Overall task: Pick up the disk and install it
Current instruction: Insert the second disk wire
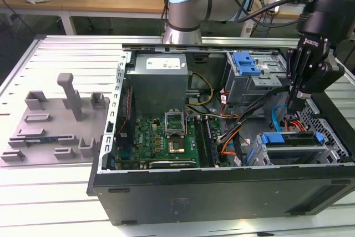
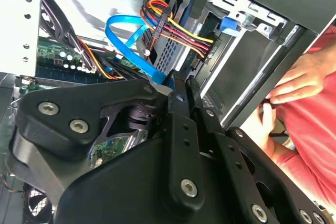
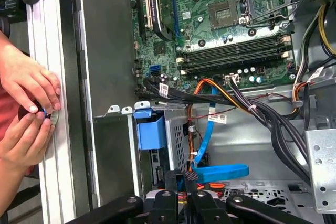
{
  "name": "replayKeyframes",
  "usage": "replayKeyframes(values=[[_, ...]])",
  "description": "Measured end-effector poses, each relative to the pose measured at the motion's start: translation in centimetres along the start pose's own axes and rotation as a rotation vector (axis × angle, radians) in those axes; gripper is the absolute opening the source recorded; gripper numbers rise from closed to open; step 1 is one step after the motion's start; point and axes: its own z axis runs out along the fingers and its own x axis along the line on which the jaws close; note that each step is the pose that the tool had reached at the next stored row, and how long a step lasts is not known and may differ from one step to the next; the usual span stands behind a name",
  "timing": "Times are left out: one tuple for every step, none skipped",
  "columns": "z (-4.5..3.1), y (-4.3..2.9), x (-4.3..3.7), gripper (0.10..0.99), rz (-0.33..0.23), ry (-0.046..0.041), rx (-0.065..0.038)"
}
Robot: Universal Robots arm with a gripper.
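While the tool (image 1: 298, 104) hangs inside the case, fingers seemingly closed.

computer case (image 1: 222, 192): 1; hands (image 3: 26, 85): 2; grey fixture (image 1: 55, 126): 1; disk (image 1: 291, 139): 1

No print can be made out on any label or sticker here.

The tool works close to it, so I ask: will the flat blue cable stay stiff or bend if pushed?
Probably floppy: the flat blue cable hangs in a loose curve. It looks thin, so likely light. Pushed, it would likely bend aside, not break.
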Motion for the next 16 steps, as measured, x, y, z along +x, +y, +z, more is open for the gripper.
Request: replayKeyframes(values=[[0.00, 0.01, 0.01, 0.161, 0.000, 0.0001, 0.000], [0.00, 0.01, 0.02, 0.161, 0.000, 0.0002, 0.000], [0.00, 0.01, 0.02, 0.161, 0.000, 0.0001, 0.000], [0.00, 0.01, 0.02, 0.161, 0.000, 0.0001, 0.000], [0.04, 0.00, 0.11, 0.161, 0.000, 0.0000, 0.000], [0.15, -0.02, 0.39, 0.161, 0.000, -0.0015, 0.000], [0.25, -0.06, 0.65, 0.161, 0.000, -0.0034, 0.000], [0.36, -0.08, 0.92, 0.161, 0.001, -0.0069, 0.001], [0.42, -0.09, 1.07, 0.161, 0.002, -0.0098, 0.004], [0.53, -0.09, 1.30, 0.161, 0.005, -0.0194, 0.014], [0.61, -0.07, 1.50, 0.161, 0.009, -0.0335, 0.025], [0.67, -0.06, 1.66, 0.161, 0.012, -0.0481, 0.033], [0.70, -0.07, 1.74, 0.161, 0.013, -0.0572, 0.037], [0.74, -0.07, 1.83, 0.161, 0.013, -0.0674, 0.039], [0.80, -0.09, 1.97, 0.161, 0.013, -0.0803, 0.039], [0.86, -0.11, 2.11, 0.161, 0.013, -0.0896, 0.039]])
